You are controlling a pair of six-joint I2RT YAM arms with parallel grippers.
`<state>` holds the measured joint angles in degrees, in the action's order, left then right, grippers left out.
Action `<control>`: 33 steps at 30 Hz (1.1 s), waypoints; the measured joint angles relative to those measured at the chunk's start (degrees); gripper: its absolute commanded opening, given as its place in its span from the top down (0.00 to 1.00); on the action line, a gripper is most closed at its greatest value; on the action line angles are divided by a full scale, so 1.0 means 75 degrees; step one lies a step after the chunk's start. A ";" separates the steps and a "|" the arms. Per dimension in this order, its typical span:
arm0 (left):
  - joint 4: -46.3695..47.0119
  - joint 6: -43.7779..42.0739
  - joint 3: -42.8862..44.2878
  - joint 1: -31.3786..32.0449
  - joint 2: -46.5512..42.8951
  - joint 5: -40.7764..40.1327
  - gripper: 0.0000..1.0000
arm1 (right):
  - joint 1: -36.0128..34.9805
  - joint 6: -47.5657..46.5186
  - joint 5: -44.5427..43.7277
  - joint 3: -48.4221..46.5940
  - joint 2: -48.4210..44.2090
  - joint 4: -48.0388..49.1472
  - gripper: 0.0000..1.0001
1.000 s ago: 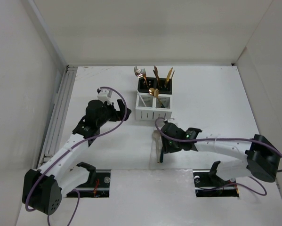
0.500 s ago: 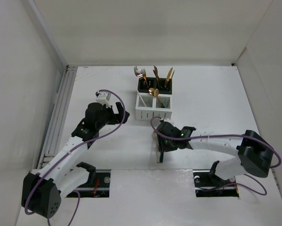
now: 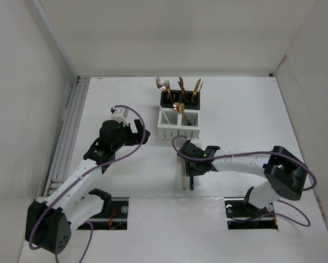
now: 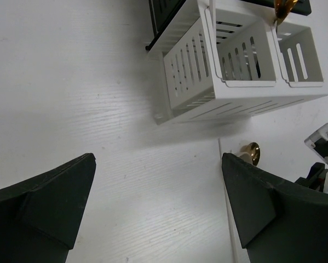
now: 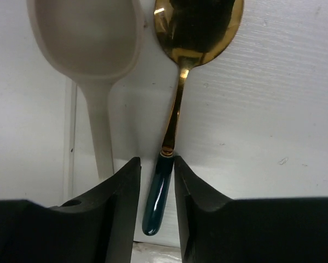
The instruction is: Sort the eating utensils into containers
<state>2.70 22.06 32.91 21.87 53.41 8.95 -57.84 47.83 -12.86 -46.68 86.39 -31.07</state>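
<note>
Top: left gripper [image 3: 141, 132] wide, empty, at 9 o'clock of white caddy [image 3: 169, 132]. Right gripper [image 3: 191, 171] at caddy's 6 o'clock, shifted toward 9 since earlier.
Right wrist: narrowed jaws straddle green handle of gold spoon [image 5: 178, 107], grip unclear. Cream spoon [image 5: 90, 38] lies alongside at 9 o'clock.

Bright, even light, soft shadows beside the white caddy [image 4: 207, 82], glare on the gold spoon [image 5: 199, 27]

1. Cream spoon [image 5: 92, 49]: bowl cut off by the top edge, handle end hidden behind the right claw [image 5: 157, 164].
2. Black caddy [image 4: 166, 11]: mostly cut off in the left wrist view.
3. Upright utensils [image 3: 180, 87] in the overhead view: forks at the left, told by their tines.
</note>
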 measured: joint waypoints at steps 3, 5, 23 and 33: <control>-0.0009 0.0035 -0.0087 -0.0055 0.0000 -0.0003 0.00 | 0.0000 0.0213 -0.0076 0.0055 -0.0035 -0.0050 0.89; -0.0020 0.0052 -0.0093 -0.0082 0.0000 -0.0006 0.00 | 0.0000 0.0519 -0.0117 0.0248 -0.0230 -0.0052 1.00; 0.0009 0.0070 -0.0093 -0.0082 0.0003 -0.0020 0.00 | 0.0000 0.0962 -0.2591 -0.0391 -0.4864 -0.2148 1.00; 0.0236 0.0603 -0.0064 -0.0420 0.0702 0.0551 0.00 | 0.0784 -0.3861 -0.5123 -0.1055 -0.2713 0.4065 1.00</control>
<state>4.47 26.59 32.42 18.72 58.67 13.08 -51.96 18.87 -51.29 -54.59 66.04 -0.58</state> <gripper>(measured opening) 0.997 0.085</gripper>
